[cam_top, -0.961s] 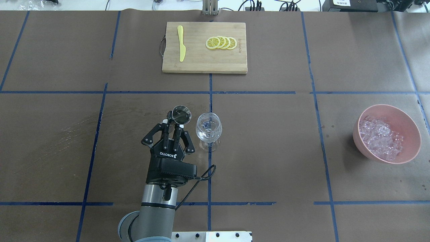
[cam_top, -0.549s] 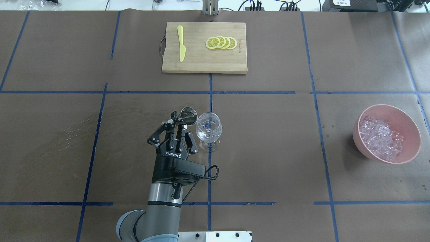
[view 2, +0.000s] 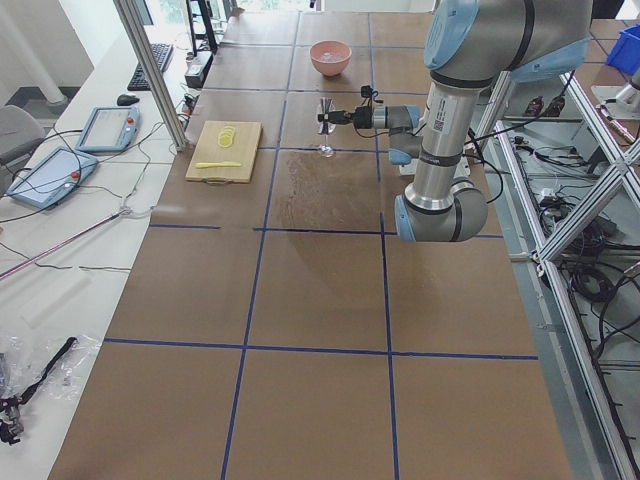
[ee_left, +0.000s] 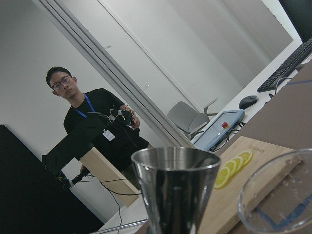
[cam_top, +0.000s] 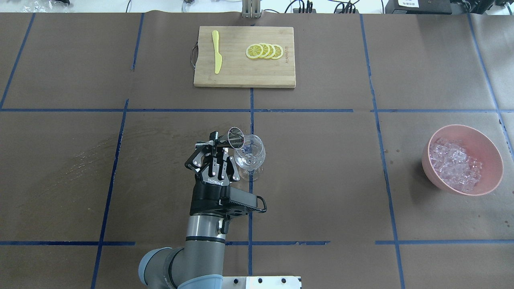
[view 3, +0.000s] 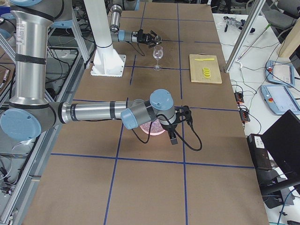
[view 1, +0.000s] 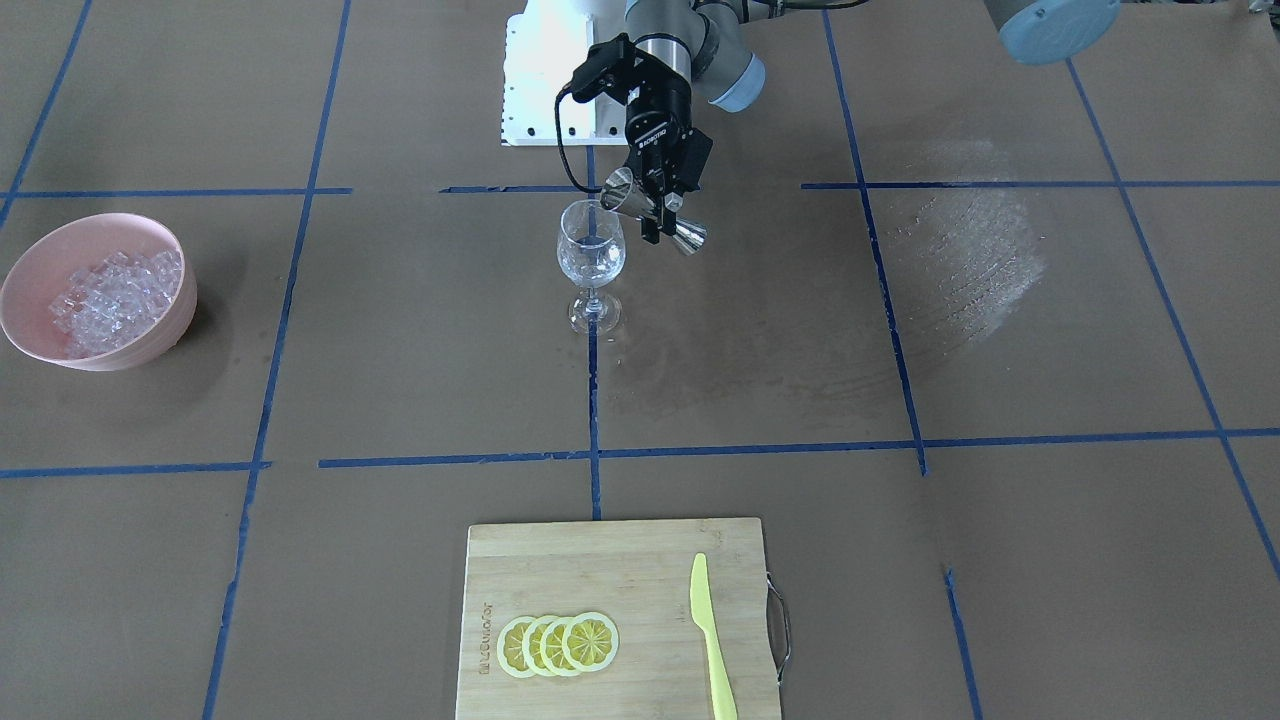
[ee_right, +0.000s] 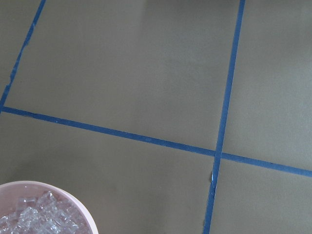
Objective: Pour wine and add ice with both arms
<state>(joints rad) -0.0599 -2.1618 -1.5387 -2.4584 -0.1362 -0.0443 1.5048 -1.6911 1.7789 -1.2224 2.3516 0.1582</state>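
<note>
My left gripper (cam_top: 219, 145) is shut on a steel jigger (cam_top: 235, 138) and holds it tilted, its mouth at the rim of the clear wine glass (cam_top: 249, 154). The front-facing view shows the jigger (view 1: 685, 236) lying nearly sideways beside the glass (view 1: 590, 255). The left wrist view shows the jigger (ee_left: 175, 190) with the glass rim (ee_left: 278, 195) to its right. The ice (cam_top: 453, 164) is heaped in a pink bowl (cam_top: 488, 144) at the right. My right gripper (view 3: 180, 119) hangs near the bowl (view 3: 152, 127); it is open. Its wrist view shows ice (ee_right: 29, 217) at the lower left.
A wooden cutting board (cam_top: 245, 74) at the table's far side holds several lemon slices (cam_top: 265, 51) and a yellow plastic knife (cam_top: 217, 52). A white base plate (view 1: 530, 90) sits at the robot's edge. An operator (ee_left: 92, 122) stands beyond the table.
My left gripper has moved right toward the wine glass and rotated, so the jigger went from tilted beside the glass to tilted further with its mouth at the glass rim.
</note>
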